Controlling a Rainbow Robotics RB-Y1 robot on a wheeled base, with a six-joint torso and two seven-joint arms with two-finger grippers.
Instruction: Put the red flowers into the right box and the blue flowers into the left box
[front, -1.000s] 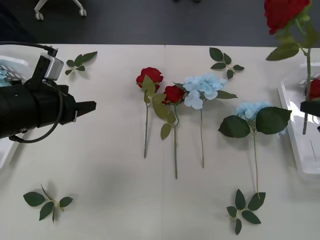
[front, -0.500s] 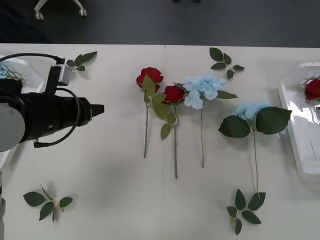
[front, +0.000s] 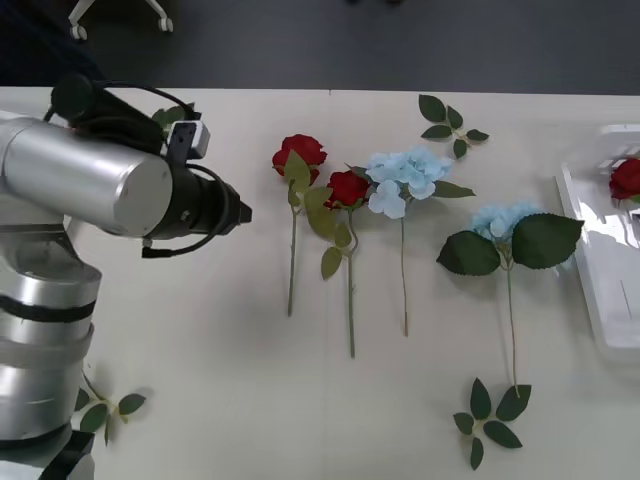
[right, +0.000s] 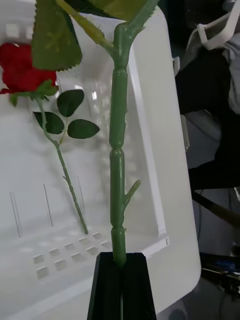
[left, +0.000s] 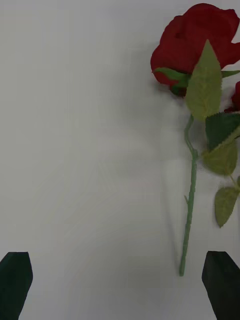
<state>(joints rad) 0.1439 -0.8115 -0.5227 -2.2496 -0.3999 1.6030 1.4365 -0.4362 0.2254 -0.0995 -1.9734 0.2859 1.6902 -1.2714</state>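
The right tool (right: 120, 280) grasps a rose stem (right: 118, 165) over the right box (right: 155, 150); the left tool (left: 120, 280), released, hovers at nine o'clock of a tabletop (front: 200, 330) rose (front: 299, 152).

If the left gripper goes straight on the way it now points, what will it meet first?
Probably the nearest red rose lying on the table. The left gripper is open and points toward that rose's stem, with bare table before it. Its height above the table is unclear, so it might pass over.

Left gripper (left: 120, 287) hanging over bare table (left: 75, 150), fingers (left: 15, 285) spread wide. Rose (left: 197, 45) lying ahead; stem end sitting just inside one fingertip.
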